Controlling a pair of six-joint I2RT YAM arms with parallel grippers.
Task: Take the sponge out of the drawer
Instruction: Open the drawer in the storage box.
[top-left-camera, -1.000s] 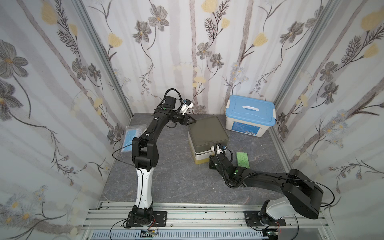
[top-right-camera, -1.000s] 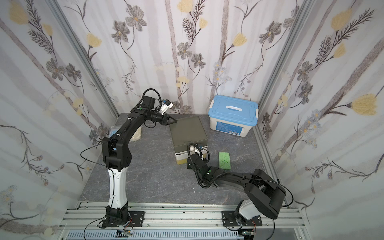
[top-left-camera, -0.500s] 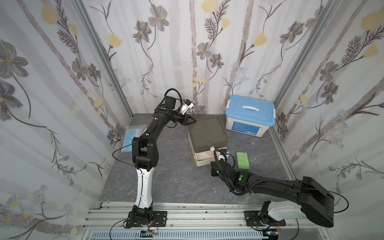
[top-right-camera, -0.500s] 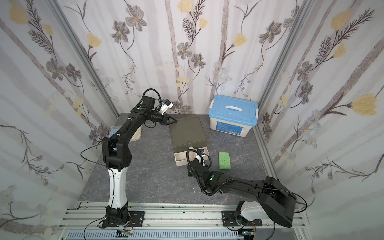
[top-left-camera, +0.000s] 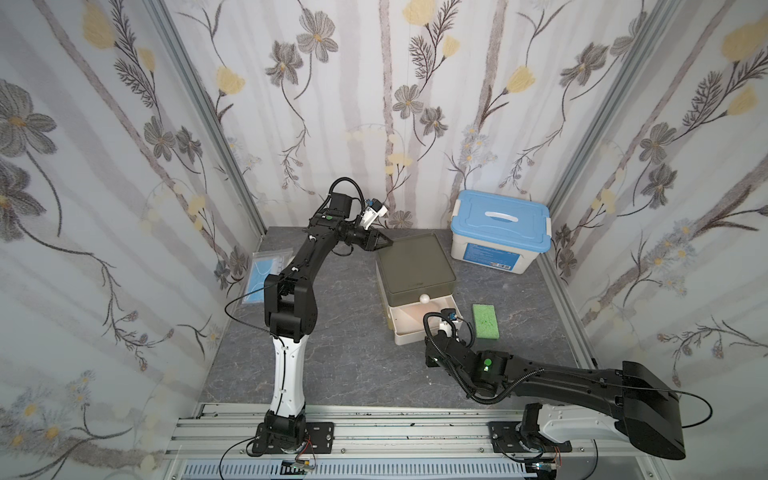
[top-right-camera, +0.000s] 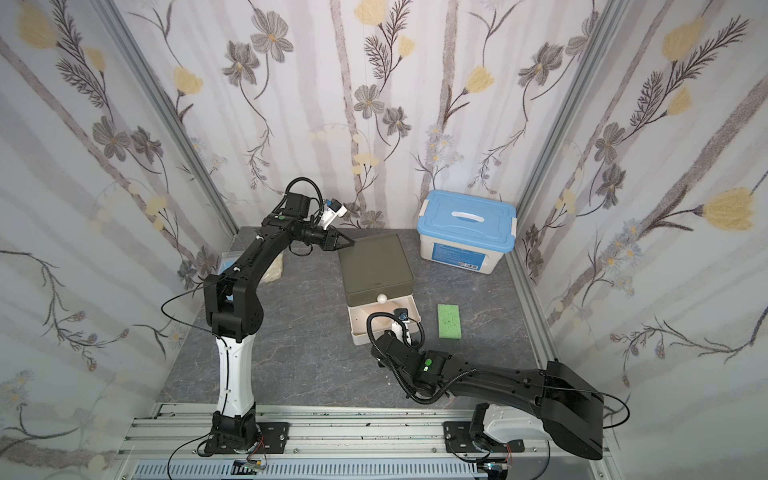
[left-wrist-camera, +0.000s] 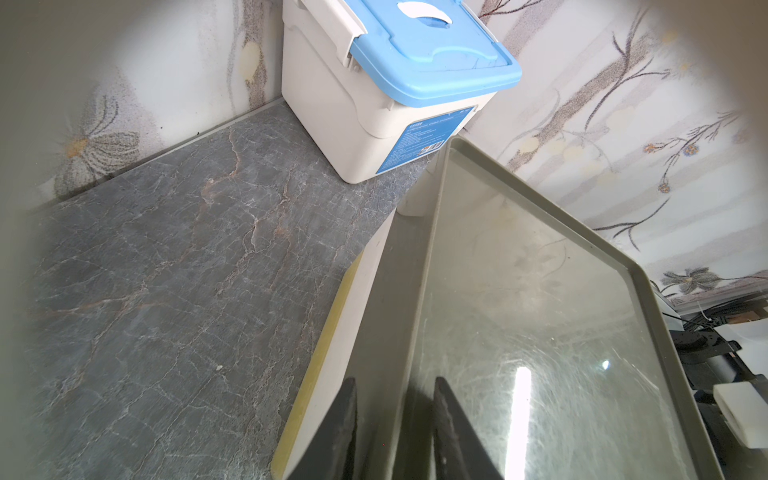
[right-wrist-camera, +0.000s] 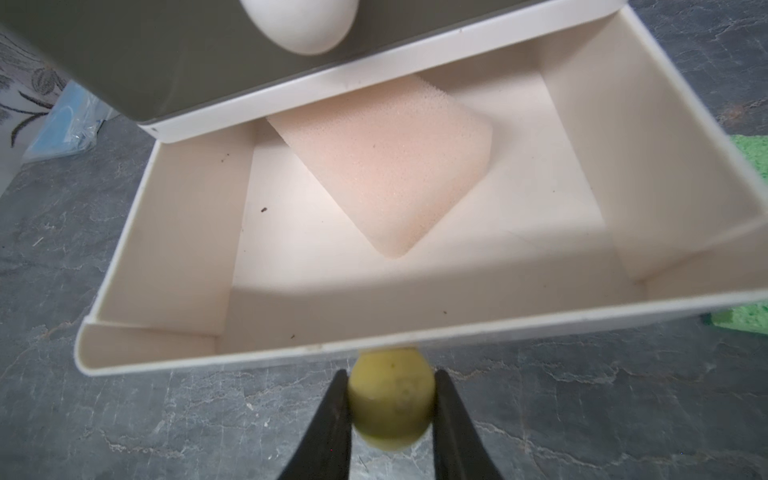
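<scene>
Pink foam sponge (right-wrist-camera: 386, 166), likely light and squashy, lies askew in the open drawer (right-wrist-camera: 457, 328), best pinched across its narrow width; right gripper (right-wrist-camera: 390, 377) clamps the yellow knob (right-wrist-camera: 390, 415), left gripper (left-wrist-camera: 395, 384) nips the rim of the olive cabinet (left-wrist-camera: 540, 311).

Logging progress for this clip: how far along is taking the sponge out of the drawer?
Done: the lower drawer stands pulled open. In hand: the right gripper clamps its yellow knob; the left gripper grips the rim of the drawer unit. Left: the pink sponge lies inside, ungrasped.

L arm (top-left-camera: 300, 258) far back, jaws nipping cabinet (top-left-camera: 415, 262) corner | R arm (top-left-camera: 561, 376) low, jaws clamping knob (right-wrist-camera: 390, 409)
</scene>
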